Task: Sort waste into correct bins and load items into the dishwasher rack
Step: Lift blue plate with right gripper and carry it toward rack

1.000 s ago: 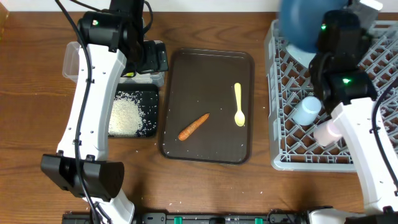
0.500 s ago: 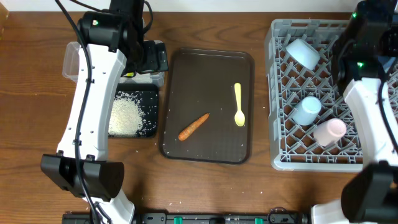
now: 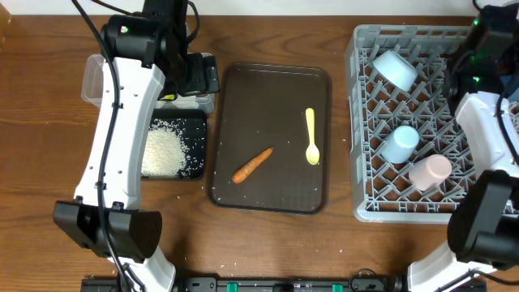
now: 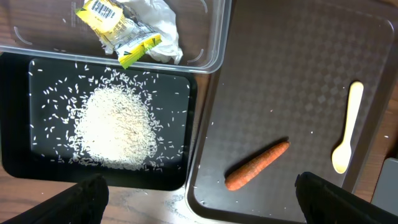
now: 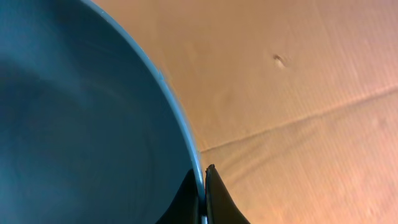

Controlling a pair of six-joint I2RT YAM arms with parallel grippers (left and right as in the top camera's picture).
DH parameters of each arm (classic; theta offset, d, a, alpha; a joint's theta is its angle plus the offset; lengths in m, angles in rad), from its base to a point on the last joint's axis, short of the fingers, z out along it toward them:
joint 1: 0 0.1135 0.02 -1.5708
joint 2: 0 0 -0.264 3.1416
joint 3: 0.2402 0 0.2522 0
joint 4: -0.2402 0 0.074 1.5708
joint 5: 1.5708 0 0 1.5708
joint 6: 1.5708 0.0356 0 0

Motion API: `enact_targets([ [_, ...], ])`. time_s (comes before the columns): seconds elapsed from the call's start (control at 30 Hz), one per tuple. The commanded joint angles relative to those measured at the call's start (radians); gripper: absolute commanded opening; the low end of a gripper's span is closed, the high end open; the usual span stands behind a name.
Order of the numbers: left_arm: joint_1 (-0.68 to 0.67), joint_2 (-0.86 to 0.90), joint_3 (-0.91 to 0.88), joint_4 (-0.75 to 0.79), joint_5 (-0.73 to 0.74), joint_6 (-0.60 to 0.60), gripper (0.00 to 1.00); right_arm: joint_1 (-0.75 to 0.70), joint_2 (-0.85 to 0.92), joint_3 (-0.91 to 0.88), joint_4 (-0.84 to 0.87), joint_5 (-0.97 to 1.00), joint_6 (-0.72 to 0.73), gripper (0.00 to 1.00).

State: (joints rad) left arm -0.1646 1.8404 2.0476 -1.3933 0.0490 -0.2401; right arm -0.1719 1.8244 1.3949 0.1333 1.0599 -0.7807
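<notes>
Overhead, the carrot (image 3: 252,165) lies on the brown serving tray (image 3: 243,89), long axis diagonal, tip pointing up-right toward the yellow spoon (image 3: 311,136). Left wrist: the left gripper (image 4: 199,208) stands wide apart, empty, carrot ahead of it. Right wrist: the right gripper (image 5: 203,186) is clamped on the dark blue plate (image 5: 81,124) by its rim alone; so thin a hold could let it pivot or slip.

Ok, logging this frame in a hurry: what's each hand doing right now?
Left hand: open, empty.
Right hand: closed on the blue plate rim.
</notes>
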Motion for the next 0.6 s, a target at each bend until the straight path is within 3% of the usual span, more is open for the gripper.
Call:
enact_targets([
  [0.0,0.001,0.002,0.001,-0.003,-0.005,-0.006,0.99,-0.002,0.041,0.013,0.005,-0.033,-0.047,0.01],
  [0.3,0.001,0.002,0.001,-0.003,-0.005,-0.006,0.98,0.007,0.079,0.013,0.008,-0.032,-0.051,0.01],
  [0.57,0.001,0.002,0.001,-0.003,-0.005,-0.006,0.99,-0.001,0.078,0.013,0.210,-0.018,-0.322,0.01],
])
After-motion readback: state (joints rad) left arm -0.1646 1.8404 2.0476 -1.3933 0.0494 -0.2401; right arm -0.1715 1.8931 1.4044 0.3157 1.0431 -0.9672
